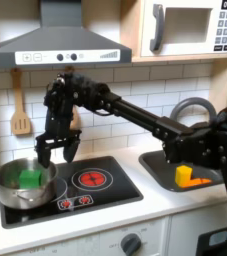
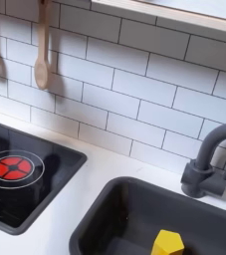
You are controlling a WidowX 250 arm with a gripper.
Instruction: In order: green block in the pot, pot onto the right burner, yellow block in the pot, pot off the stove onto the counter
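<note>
In the first exterior view the silver pot [image 1: 13, 187] stands on the left burner of the black stove [image 1: 110, 192], with the green block [image 1: 30, 176] lying inside it. My gripper [image 1: 58, 153] hangs open just above the pot's right rim, holding nothing. The right burner [image 1: 92, 179] is bare. In both exterior views the yellow block [image 1: 184, 175] [image 2: 167, 243] rests in the dark sink [image 1: 163, 170] [image 2: 124, 209]. Beside it lies an orange piece [image 1: 198, 181]. Pale counter [image 1: 150, 207] [image 2: 90, 171] surrounds the stove [image 2: 30, 194] and sink. A red burner ring [image 2: 13, 167] shows on the second exterior view's left.
The arched faucet [image 1: 192, 105] [image 2: 209, 159] stands behind the sink. Wooden utensils [image 1: 20, 118] [image 2: 42, 45] hang on the tiled wall. A range hood [image 1: 60, 45] and microwave [image 1: 190, 25] sit overhead. My arm reaches across from the first exterior view's right.
</note>
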